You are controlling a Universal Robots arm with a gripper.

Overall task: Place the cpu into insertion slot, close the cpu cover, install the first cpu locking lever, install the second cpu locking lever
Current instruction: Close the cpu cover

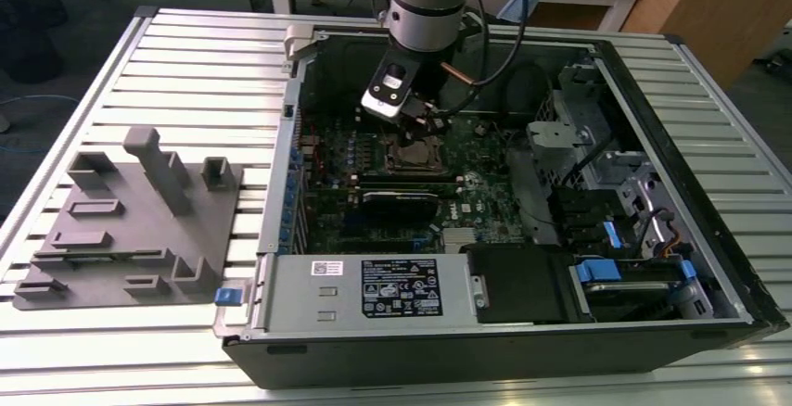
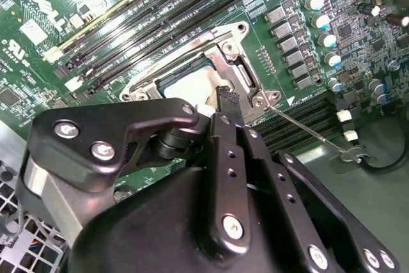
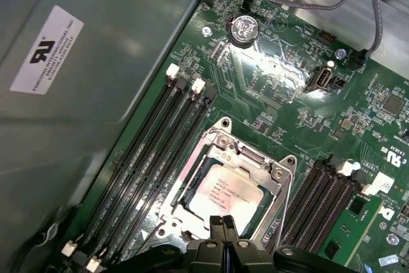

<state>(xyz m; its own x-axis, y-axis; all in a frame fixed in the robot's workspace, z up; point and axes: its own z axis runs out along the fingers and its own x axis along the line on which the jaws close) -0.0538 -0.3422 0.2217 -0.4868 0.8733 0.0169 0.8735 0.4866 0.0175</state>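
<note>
While the cpu (image 3: pixel 223 191), likely light, fragile and best held by its edges, lay in the insertion slot (image 1: pixel 410 154) under the cpu cover (image 3: pixel 255 160), the jaws of the gripper (image 3: pixel 223 227) were pressed together, holding nothing

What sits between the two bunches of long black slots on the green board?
The insertion slot, with the cpu inside, seen in the first wrist view.

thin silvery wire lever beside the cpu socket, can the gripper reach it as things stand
Probably yes: the wire lever lies exposed, the black gripper hovers close by, nothing between them.
</note>
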